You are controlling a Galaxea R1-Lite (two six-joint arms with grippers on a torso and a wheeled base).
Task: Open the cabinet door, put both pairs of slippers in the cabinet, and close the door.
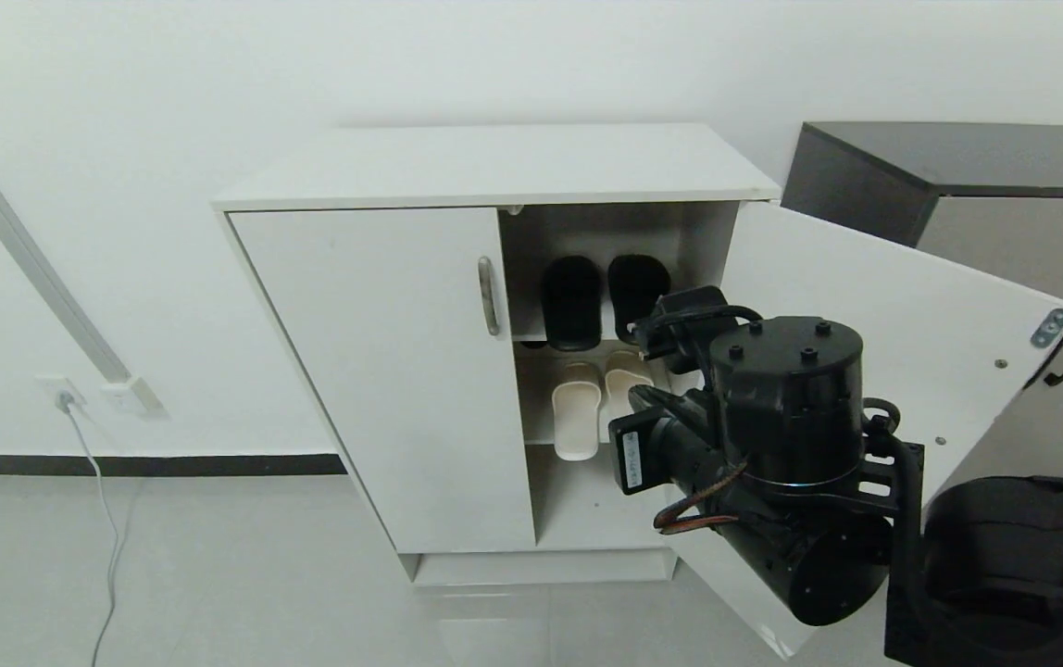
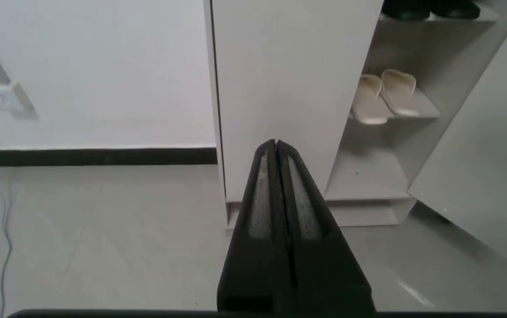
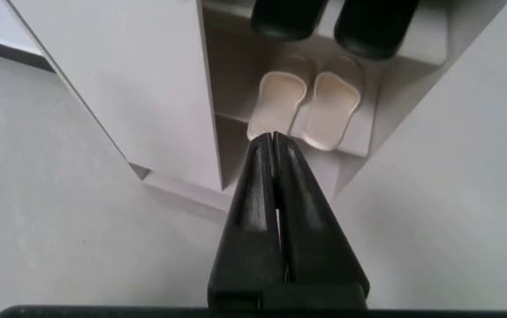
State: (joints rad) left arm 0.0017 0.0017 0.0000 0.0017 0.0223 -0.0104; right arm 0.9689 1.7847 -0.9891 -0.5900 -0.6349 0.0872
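Two tools, both closed tight with nothing between their fingers.

The left tool [image 2: 276, 146] hangs low over the floor [image 2: 103, 238], apart from the cabinet [image 1: 494, 162]. Its tip points at the foot of the shut door [image 2: 293, 79]. From this tool both pairs lie ahead and off to its right, inside the open half. The cream slippers [image 2: 386, 95] are on the middle shelf [image 2: 426, 113], and the black slippers [image 2: 430, 9] are on the upper shelf [image 3: 430, 40]. Neither pair touches the tool.

The shut door's handle [image 1: 488, 295] stands upright at the door's inner edge, just beside the open compartment.

The right tool [image 3: 276, 137] is in front of that compartment and outside it, with its tip pointing at the cream slippers. They lie side by side just beyond the tip without touching it, and their near ends jut over the shelf's front edge. The black slippers, also side by side, sit higher and farther in than the tip. To this tool's right the open door [image 1: 865, 324] stands wide, clear of the fingers.
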